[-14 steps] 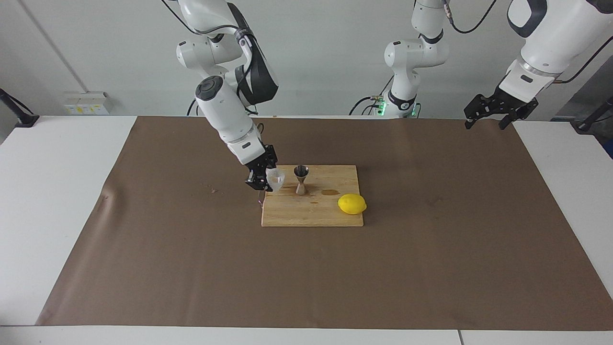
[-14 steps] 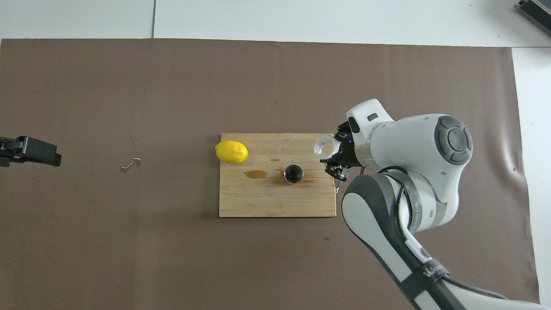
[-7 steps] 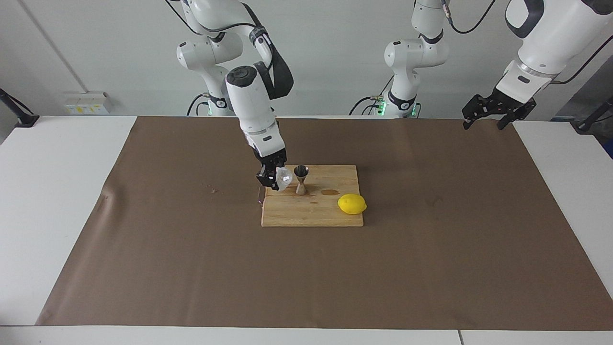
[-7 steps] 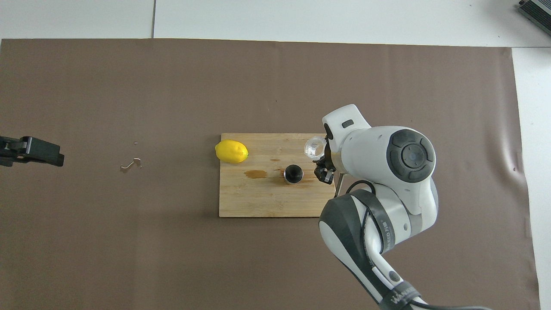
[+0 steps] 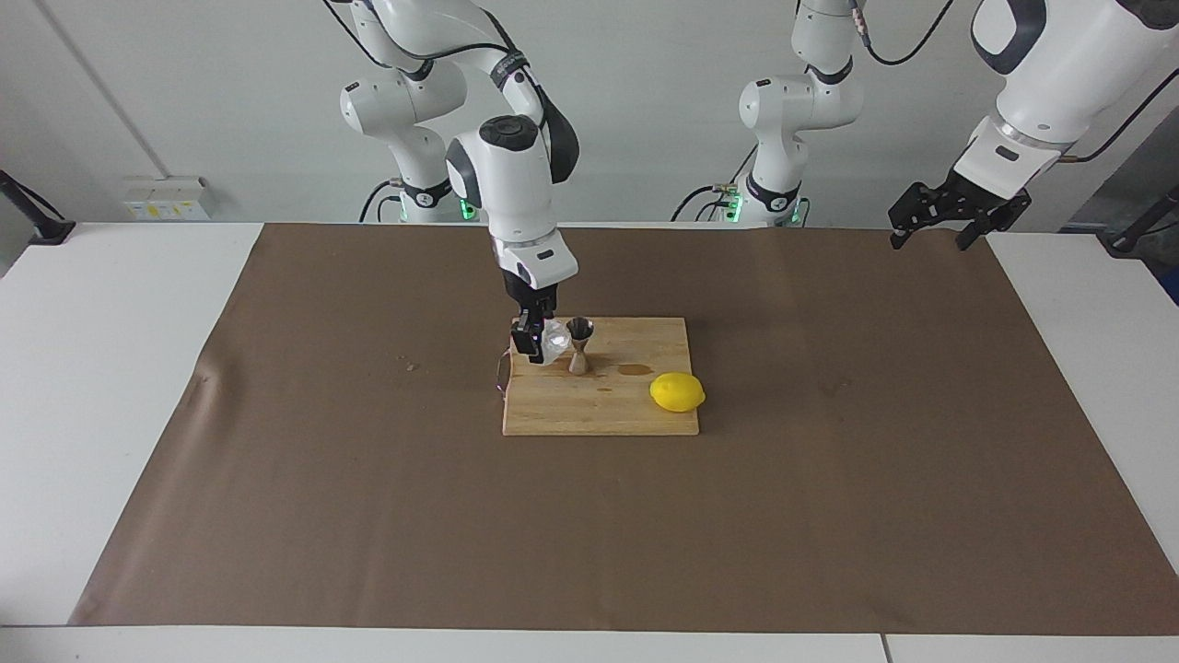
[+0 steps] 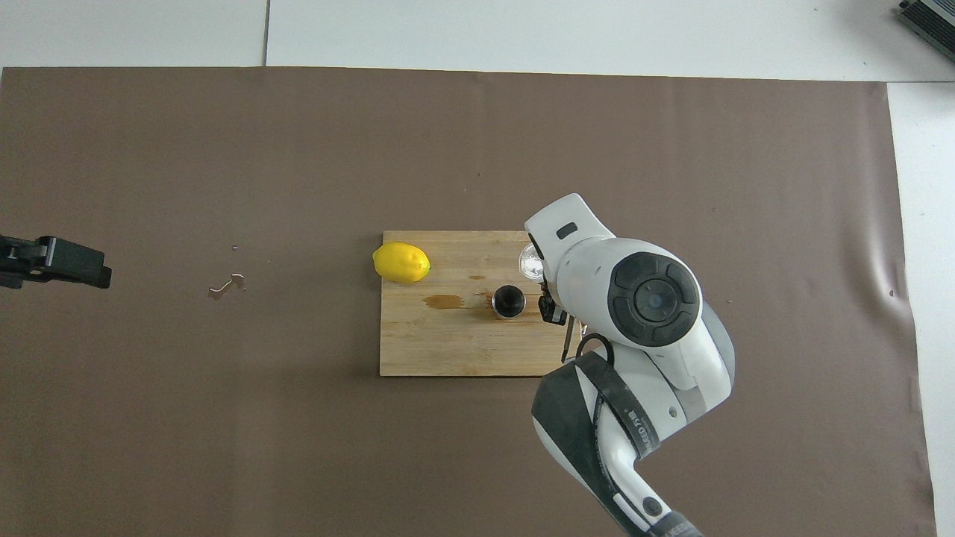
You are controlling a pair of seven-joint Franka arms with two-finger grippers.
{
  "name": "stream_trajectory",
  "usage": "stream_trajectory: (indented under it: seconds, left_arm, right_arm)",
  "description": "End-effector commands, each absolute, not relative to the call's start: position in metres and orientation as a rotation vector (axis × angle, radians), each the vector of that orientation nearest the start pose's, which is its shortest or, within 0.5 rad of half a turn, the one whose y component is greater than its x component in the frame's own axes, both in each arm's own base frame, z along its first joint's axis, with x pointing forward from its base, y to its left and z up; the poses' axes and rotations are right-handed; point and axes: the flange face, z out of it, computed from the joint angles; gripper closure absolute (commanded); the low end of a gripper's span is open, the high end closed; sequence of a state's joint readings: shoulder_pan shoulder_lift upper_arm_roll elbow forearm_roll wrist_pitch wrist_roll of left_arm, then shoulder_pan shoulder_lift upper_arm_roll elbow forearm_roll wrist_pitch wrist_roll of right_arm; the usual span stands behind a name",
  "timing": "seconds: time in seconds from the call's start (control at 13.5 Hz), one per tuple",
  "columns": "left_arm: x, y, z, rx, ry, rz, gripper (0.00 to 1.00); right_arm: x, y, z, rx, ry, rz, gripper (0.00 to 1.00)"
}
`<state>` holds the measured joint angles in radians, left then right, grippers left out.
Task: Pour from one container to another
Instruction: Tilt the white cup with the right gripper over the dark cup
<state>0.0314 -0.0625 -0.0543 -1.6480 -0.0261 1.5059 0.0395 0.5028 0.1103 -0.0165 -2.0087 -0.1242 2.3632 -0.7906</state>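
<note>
Facing view shows right gripper (image 5: 539, 343) clamped on clear cup (image 5: 554, 342), tilted beside jigger (image 5: 579, 345) on cutting board (image 5: 599, 405). Overhead, the arm hides most of the cup, at 2 o'clock from the jigger. Left gripper (image 5: 949, 214) waits, spread wide.

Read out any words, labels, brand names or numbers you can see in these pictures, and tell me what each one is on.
No text here can be read.
Lettering on the right arm's dark forearm band: too blurred to read.
Yellow-marked wall boxes at the right arm's end: too small to read.
Cutting board, jigger, cup, lemon: none.
</note>
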Motion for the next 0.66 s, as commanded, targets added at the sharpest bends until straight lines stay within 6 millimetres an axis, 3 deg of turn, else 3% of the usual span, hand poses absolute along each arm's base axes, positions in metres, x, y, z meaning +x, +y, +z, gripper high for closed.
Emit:
stream_trajectory:
  seconds: [0.0, 0.3, 0.59]
  left_arm:
    - [0.527, -0.017, 0.614, -3.150, 0.104, 0.114, 0.00]
    - [0.528, -0.016, 0.614, -3.143, 0.103, 0.113, 0.00]
    - [0.528, -0.016, 0.614, -3.143, 0.101, 0.113, 0.00]
  right_arm:
    - [0.525, 0.294, 0.429, -2.531, -2.118, -0.367, 0.95]
    - [0.514, 0.307, 0.429, -2.606, -2.135, -0.386, 0.95]
    - [0.508, 0.306, 0.427, -2.639, -2.179, -0.390, 0.95]
